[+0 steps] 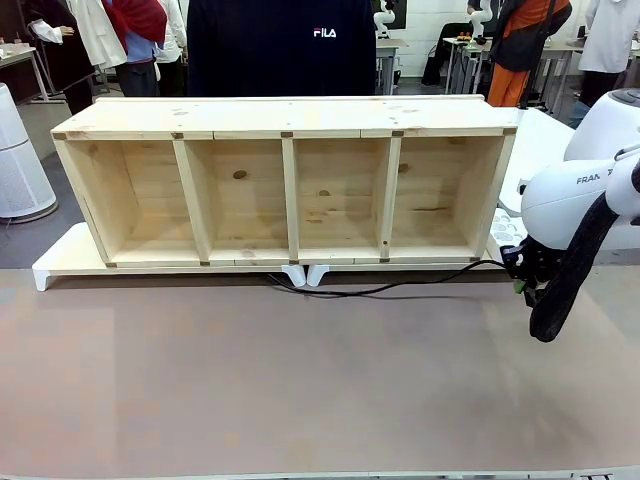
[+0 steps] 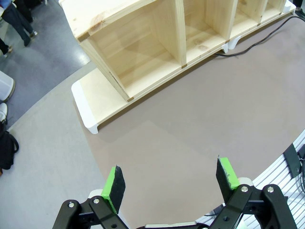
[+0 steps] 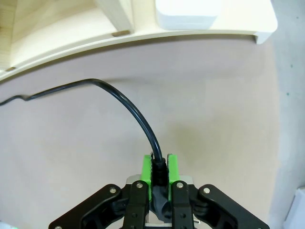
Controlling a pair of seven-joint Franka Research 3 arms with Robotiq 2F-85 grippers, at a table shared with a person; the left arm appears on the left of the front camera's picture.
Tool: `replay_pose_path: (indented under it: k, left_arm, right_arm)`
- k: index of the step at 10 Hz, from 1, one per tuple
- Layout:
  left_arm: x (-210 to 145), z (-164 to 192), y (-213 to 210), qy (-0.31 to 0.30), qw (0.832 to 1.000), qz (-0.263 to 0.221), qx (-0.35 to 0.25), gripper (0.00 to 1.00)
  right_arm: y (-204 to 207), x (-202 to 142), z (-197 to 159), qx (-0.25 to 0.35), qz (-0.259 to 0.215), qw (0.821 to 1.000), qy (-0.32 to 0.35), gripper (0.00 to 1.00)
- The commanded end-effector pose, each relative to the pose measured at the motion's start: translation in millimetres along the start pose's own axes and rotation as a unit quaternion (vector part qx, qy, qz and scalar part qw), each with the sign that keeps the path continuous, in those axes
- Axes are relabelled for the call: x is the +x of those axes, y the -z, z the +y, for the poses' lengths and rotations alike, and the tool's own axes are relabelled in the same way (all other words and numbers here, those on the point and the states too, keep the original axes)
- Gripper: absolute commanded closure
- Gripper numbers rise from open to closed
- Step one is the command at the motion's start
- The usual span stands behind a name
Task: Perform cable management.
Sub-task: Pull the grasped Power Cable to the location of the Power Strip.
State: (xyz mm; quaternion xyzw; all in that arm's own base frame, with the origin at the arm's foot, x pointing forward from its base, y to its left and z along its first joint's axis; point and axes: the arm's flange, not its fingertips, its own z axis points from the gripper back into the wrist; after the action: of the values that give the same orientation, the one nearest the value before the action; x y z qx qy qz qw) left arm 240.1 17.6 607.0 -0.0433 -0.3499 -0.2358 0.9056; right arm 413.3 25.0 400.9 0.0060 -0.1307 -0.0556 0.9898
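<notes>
The right gripper (image 3: 160,161) pinches the cable (image 3: 129,105) between its pads (left gripper (image 2: 170,177) spread wide).

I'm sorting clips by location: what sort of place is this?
Probably a shared robotics lab or workshop: the right gripper clamps the cable over a work table, an open wooden shelf stands on it, and people stand farther back.

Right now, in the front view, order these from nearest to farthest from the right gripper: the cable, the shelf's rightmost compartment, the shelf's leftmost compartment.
1. cable, clamped in the right gripper, far right.
2. rightmost compartment, just left of it.
3. leftmost compartment, at the far left.
</notes>
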Motion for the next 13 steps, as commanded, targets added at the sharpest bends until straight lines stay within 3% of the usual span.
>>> replay_pose_path:
  k: [1, 2, 10, 13]
  left_arm:
    - [-1, 1, 0, -0.001, 1.000, -0.002, -0.003, 0.00]
    - [-1, 1, 0, -0.001, 1.000, -0.002, -0.003, 0.00]
    - [-1, 1, 0, -0.001, 1.000, -0.002, -0.003, 0.00]
    - [-1, 1, 0, -0.001, 1.000, -0.002, -0.003, 0.00]
  right_arm:
    - [39, -187, -38, -0.002, -0.027, 1.000, -0.007, 0.84]
    - [0, 0, 0, 0.000, 0.000, 1.000, 0.000, 0.84]
    - [0, 0, 0, 0.000, 0.000, 1.000, 0.000, 0.84]
    - [-12, 13, -20, -0.015, -0.009, 1.000, 0.015, 0.84]
